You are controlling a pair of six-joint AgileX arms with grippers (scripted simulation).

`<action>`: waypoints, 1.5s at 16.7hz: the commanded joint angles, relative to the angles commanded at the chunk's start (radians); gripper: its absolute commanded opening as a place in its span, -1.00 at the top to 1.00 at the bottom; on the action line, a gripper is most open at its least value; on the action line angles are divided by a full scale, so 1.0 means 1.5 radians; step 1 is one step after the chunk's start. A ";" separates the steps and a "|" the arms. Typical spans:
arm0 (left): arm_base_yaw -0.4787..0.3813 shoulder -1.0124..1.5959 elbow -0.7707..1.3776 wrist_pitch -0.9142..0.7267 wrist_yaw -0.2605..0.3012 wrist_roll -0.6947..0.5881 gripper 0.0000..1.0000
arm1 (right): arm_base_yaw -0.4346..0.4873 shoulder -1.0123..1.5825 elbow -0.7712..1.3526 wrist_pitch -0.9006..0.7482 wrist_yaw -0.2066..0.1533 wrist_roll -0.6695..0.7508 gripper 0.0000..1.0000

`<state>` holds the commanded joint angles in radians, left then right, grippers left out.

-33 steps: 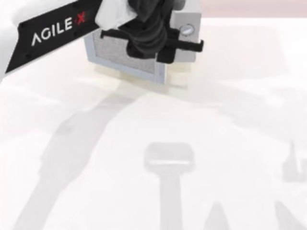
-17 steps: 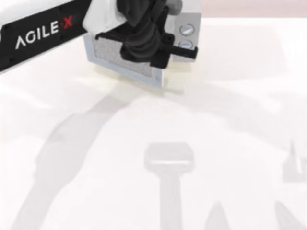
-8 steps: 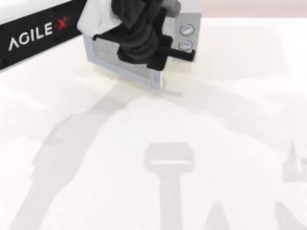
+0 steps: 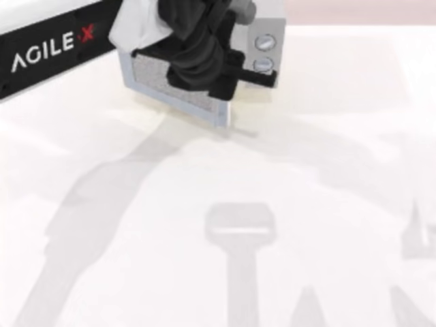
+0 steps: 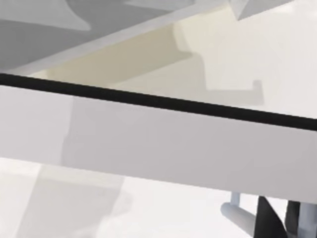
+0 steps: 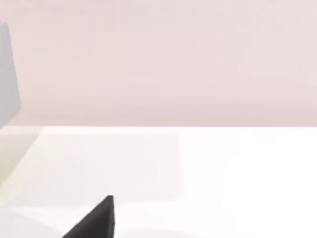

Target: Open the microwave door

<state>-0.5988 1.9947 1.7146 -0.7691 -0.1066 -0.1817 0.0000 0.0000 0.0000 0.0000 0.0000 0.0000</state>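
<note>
The microwave sits at the far edge of the table, left of centre in the top view. It is a light-grey box with 2 silver knobs stacked on its right strip. The microwave door, grey with a speckled mesh window, is swung partly outward. The left gripper hangs over the door; whether its fingers are pinching or spread, I cannot tell. The arm reads "AGILE X".
</note>
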 joint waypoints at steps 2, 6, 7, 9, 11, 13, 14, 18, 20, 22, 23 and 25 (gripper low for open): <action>0.000 0.000 0.000 0.000 0.000 0.000 1.00 | 0.000 0.000 0.000 0.000 0.000 0.000 -1.00; 0.000 0.000 0.000 0.000 0.000 0.000 1.00 | 0.000 0.000 0.000 0.000 0.000 0.000 -1.00; 0.000 0.000 0.000 0.000 0.000 0.000 1.00 | 0.000 0.000 0.000 0.000 0.000 0.000 -1.00; 0.000 0.000 0.000 0.000 0.000 0.000 1.00 | 0.000 0.000 0.000 0.000 0.000 0.000 -1.00; -0.004 0.001 -0.001 0.000 0.005 -0.003 1.00 | 0.000 0.000 0.000 0.000 0.000 0.000 -1.00; -0.001 -0.004 -0.010 0.002 0.008 0.006 1.00 | 0.000 0.000 0.000 0.000 0.000 0.000 -1.00; 0.002 -0.012 -0.020 0.006 0.014 0.016 1.00 | 0.000 0.000 0.000 0.000 0.000 0.000 -1.00; 0.017 -0.049 -0.064 0.026 0.041 0.069 1.00 | 0.000 0.000 0.000 0.000 0.000 0.000 -1.00; 0.020 -0.054 -0.076 0.028 0.046 0.080 1.00 | 0.000 0.000 0.000 0.000 0.000 0.000 -1.00; 0.020 -0.054 -0.076 0.028 0.046 0.080 1.00 | 0.000 0.000 0.000 0.000 0.000 0.000 -1.00; 0.020 -0.054 -0.076 0.028 0.046 0.080 1.00 | 0.000 0.000 0.000 0.000 0.000 0.000 -1.00; 0.020 -0.054 -0.076 0.028 0.046 0.080 1.00 | 0.000 0.000 0.000 0.000 0.000 0.000 -1.00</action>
<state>-0.5683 1.9133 1.6003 -0.7276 -0.0373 -0.0610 0.0000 0.0000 0.0000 0.0000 0.0000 0.0000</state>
